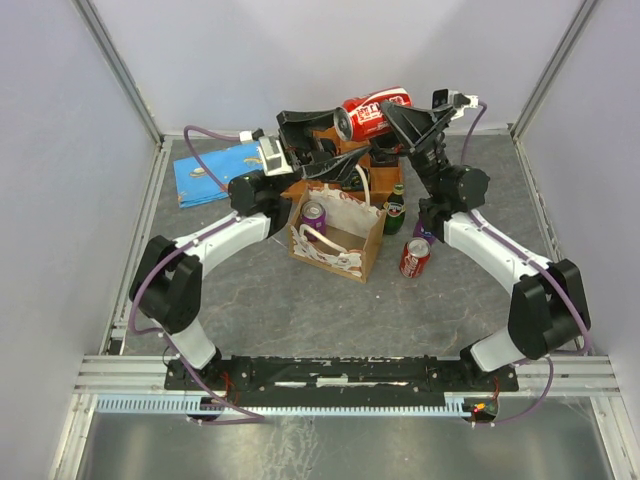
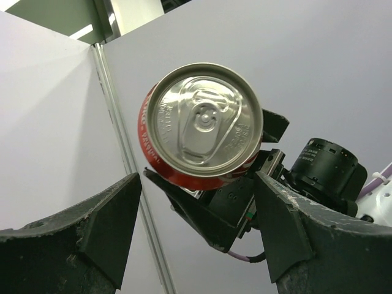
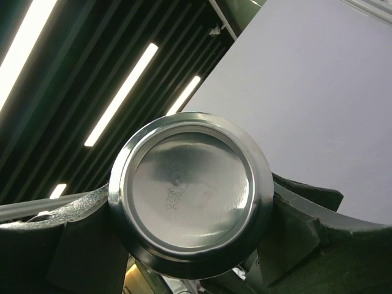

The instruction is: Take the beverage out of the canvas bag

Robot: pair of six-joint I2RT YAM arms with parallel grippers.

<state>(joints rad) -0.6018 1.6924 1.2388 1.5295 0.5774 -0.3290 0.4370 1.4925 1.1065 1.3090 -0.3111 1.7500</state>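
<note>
One red can is out of the bag, held on its side in the air, above and behind the bag, over the tray.
Grip: right gripper clenched on the can's body, base toward its camera. The left gripper is released, fingers spread, facing the can's lid, not touching.
Judged: lift-out done for this can; setting it down is left. A purple can sits inside the bag; whether it must come out too, cannot tell.
Count: bag 1; red cans 2 (one held, second red can on the table just right of the bag); purple cans 2; green bottle 1; tray 1; blue cloth 1
</note>
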